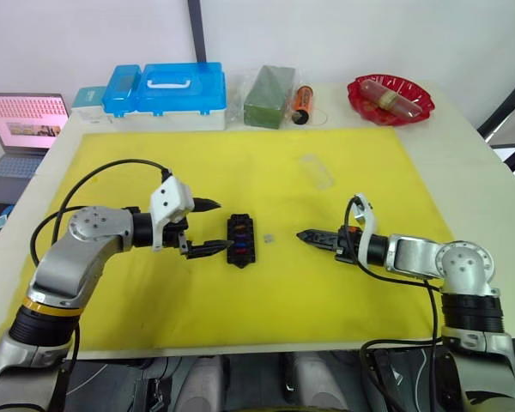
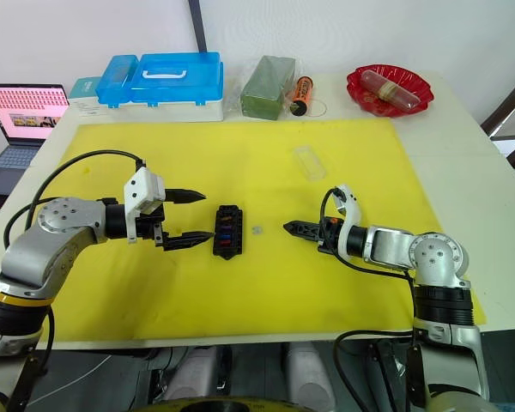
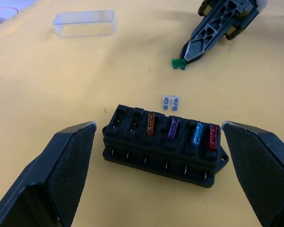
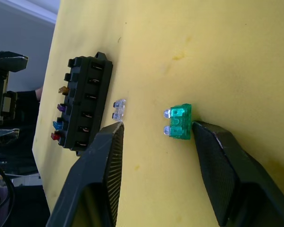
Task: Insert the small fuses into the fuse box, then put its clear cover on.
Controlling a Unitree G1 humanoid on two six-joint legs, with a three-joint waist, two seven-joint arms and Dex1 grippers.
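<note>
Right end effector point(image 4: 154, 137) closing beside one green fuse point(image 4: 178, 121); fuse box point(image 3: 163, 144) holds four.

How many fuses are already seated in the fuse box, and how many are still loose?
4 seated in the fuse box: orange, purple, teal, red. 2 loose on the mat: grey fuse beside the box, green fuse at the right gripper.

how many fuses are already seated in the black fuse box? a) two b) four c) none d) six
b) The left wrist view shows the black rectangular plastic fuse box holding four fuses, orange, purple, blue and red, with two slots bare; the pale grey fuse and the green fuse lie loose on the yellow mat.
</note>
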